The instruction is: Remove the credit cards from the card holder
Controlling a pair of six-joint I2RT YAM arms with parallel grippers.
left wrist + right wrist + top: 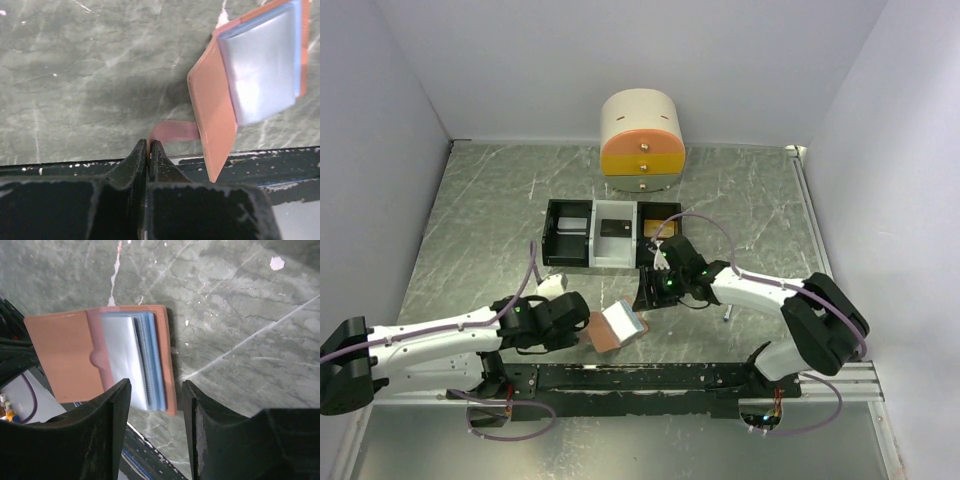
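- Left gripper was clamped on the card holder by its strap; a pull could slip it.
- Right gripper stood with jaws apart; closing could snag the sleeves.

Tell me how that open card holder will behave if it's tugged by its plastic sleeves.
Probably floppy: the card holder is held only by its thin strap, pinched in the left gripper, and the strap already bends. The fanned plastic sleeves look glossy, so they are likely slippery. It seems light and may swing rather than resist.
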